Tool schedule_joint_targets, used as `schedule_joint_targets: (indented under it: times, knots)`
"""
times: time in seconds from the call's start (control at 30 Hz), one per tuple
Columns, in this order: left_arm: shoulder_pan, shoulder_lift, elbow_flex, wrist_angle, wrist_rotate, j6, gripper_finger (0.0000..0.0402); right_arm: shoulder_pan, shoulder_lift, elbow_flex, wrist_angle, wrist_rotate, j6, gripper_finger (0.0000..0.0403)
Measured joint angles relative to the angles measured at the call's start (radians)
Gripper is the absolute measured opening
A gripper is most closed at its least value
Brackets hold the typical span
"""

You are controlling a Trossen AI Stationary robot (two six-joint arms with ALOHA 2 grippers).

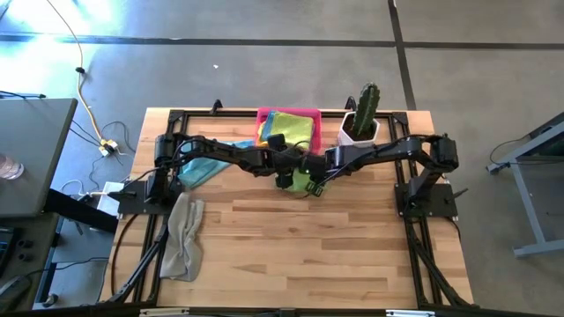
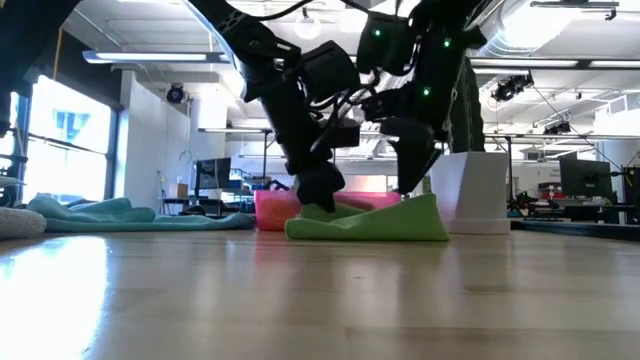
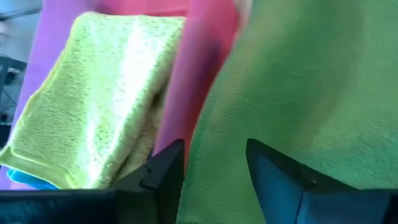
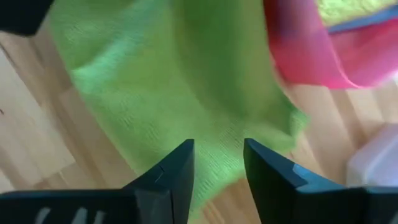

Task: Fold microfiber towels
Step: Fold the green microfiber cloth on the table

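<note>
Both grippers meet mid-table over the green towel (image 1: 302, 181), which lies on the wood just in front of the pink tray (image 1: 310, 114). Left gripper (image 3: 214, 171): jaws apart, green cloth showing between them, not pinched. Right gripper (image 4: 219, 163): jaws apart above the same towel. Folded lime towel (image 3: 99, 99) sits in the tray. Grey towel (image 1: 183, 236) lies at the left front, blue towel (image 1: 204, 167) under the left arm. Cactus pot (image 1: 359, 129) beside the tray.

Both dark six-joint arms reach inward and meet near the table's middle, wrists bent downward. The left two-finger gripper (image 1: 284, 179) points down with its fingers parted. The right two-finger gripper (image 1: 315, 184), just beside it, also has parted fingers.
</note>
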Motion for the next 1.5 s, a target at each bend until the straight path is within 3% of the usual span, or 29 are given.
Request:
schedule_joint_targets:
  times: [0.2, 0.37, 0.47, 0.57, 0.7, 0.77, 1.27, 1.4, 1.5]
  knots:
    - [-0.044, 0.001, -0.001, -0.093, -0.011, -0.021, 0.0181, 0.011, 0.01, -0.095, 0.084, -0.007, 0.027, 0.0126]
    - [-0.097, 0.001, -0.001, -0.117, 0.123, -0.054, 0.0182, -0.003, 0.01, -0.193, 0.186, 0.019, 0.015, 0.0126]
    - [-0.124, 0.001, -0.001, -0.101, 0.123, -0.046, 0.0182, -0.003, 0.01, -0.244, 0.254, 0.063, -0.001, 0.0126]
    - [-0.148, 0.001, -0.001, -0.099, -0.01, 0.001, 0.0182, 0.0, 0.007, -0.285, 0.331, 0.09, -0.022, 0.0126]
    - [-0.179, 0.001, -0.001, -0.103, -0.32, 0.057, 0.0182, 0.0, 0.004, -0.317, 0.375, 0.062, -0.022, 0.0126]
    - [-0.198, 0.001, -0.001, -0.117, -0.35, 0.038, 0.0182, 0.008, 0.004, -0.323, 0.375, 0.027, -0.022, 0.0126]
    - [-0.386, 0.001, 0.001, -0.188, 0.307, -0.113, 0.0177, 0.254, 0.013, -0.244, 0.354, -0.241, 0.042, 0.0126]
    - [-0.415, -0.001, 0.002, -0.21, 0.495, -0.196, 0.0177, 0.294, 0.015, -0.195, 0.292, -0.205, 0.108, 0.0126]
    - [-0.434, -0.001, 0.001, -0.198, 0.534, -0.235, 0.0177, 0.301, 0.015, -0.164, 0.217, -0.129, 0.139, 0.0126]
